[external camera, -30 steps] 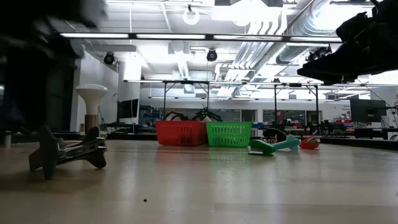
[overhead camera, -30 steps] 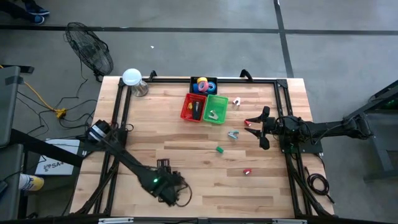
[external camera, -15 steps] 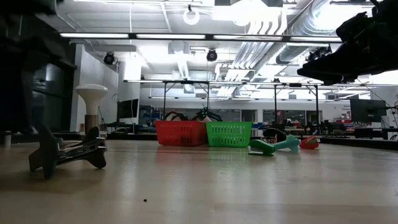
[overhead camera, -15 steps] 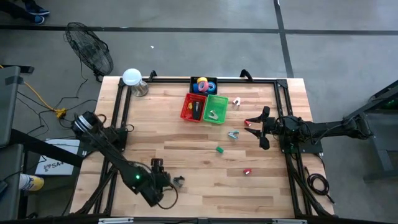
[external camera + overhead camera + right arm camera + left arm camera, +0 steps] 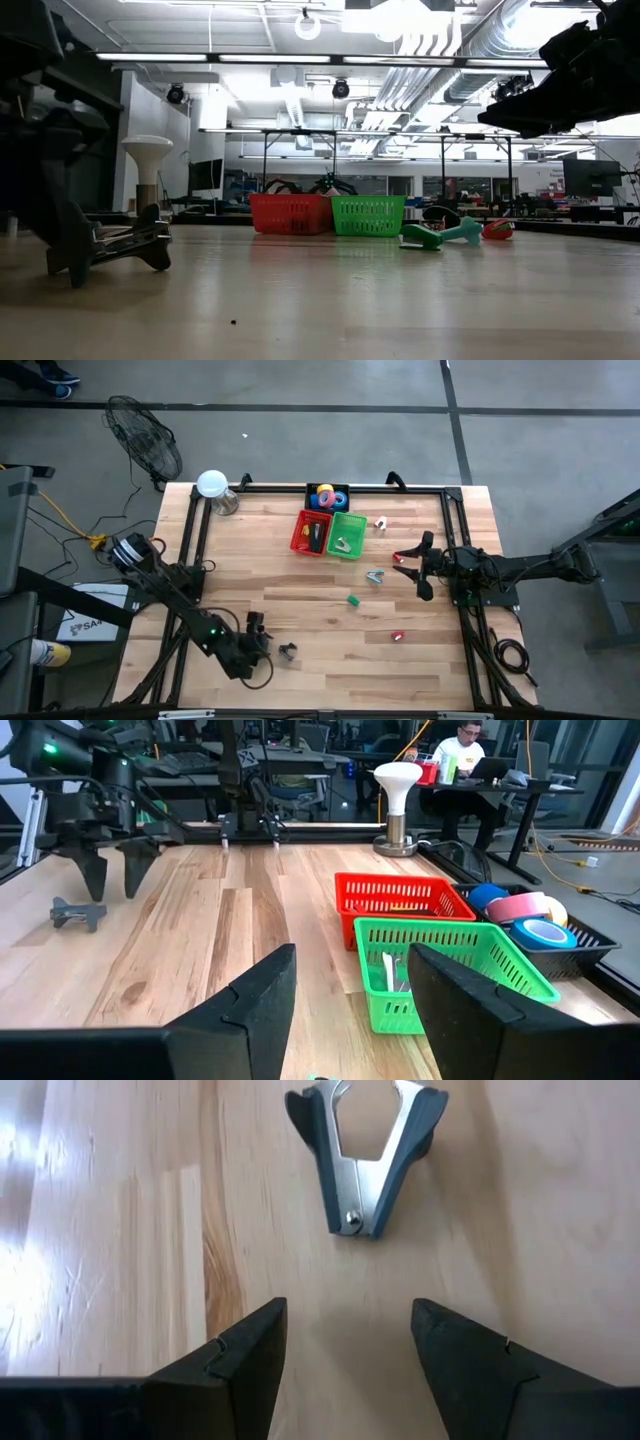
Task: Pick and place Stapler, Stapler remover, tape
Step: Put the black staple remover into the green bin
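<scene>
A dark grey staple remover (image 5: 365,1155) lies flat on the wood near the table's near edge (image 5: 288,651), its jaws spread (image 5: 105,245). My left gripper (image 5: 350,1340) is open and low, just to the left of the remover (image 5: 257,637), with its fingers pointing at it and a gap between. The black stapler (image 5: 317,536) lies in the red basket (image 5: 300,532). The tape rolls (image 5: 328,496) sit in a black tray at the far edge (image 5: 520,908). My right gripper (image 5: 340,990) is open and hovers over the right side of the table (image 5: 422,565).
A green basket (image 5: 357,530) beside the red one holds a grey metal piece. Small pieces lie loose: a grey claw (image 5: 374,576), a green one (image 5: 353,599), a red one (image 5: 397,636), a white one (image 5: 381,523). A white lamp (image 5: 213,485) stands at the far left corner. One person sits beyond the table (image 5: 465,740).
My left arm has drawn back toward the table's left edge, and its gripper has come off the spot above the staple remover, which now shows uncovered from above. The remover has stayed where it was. My right arm has kept still.
</scene>
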You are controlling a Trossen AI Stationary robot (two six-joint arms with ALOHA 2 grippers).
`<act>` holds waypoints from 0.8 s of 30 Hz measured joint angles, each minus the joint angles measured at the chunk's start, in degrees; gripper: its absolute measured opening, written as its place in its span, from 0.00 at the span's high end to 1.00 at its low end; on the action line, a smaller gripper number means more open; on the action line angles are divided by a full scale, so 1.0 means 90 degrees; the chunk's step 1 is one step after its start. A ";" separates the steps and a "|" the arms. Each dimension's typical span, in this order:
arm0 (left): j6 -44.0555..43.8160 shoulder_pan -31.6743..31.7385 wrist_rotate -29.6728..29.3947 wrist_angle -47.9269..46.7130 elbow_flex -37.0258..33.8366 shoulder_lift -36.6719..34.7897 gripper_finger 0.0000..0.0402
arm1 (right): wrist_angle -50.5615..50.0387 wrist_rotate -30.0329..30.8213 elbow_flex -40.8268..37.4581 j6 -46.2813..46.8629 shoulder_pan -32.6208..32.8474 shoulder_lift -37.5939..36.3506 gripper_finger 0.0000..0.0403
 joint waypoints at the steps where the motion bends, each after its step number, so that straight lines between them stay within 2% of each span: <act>1: 0.0085 0.0000 -0.0018 0.0152 -0.0079 0.0000 0.47 | 0.0000 0.0000 0.0002 0.0000 0.0001 0.0002 0.54; 11: 0.0241 0.0005 -0.0181 0.1426 -0.0870 0.0015 0.47 | 0.0000 0.0000 0.0000 0.0000 0.0002 0.0000 0.54; 19: 0.0218 0.0005 -0.0287 0.1798 -0.1107 0.0026 0.46 | 0.0000 0.0000 0.0000 0.0000 0.0002 0.0002 0.54; 24: 0.0238 -0.0031 -0.0628 0.2136 -0.1124 0.0268 0.38 | 0.0000 -0.0001 0.0002 0.0000 0.0001 0.0002 0.54</act>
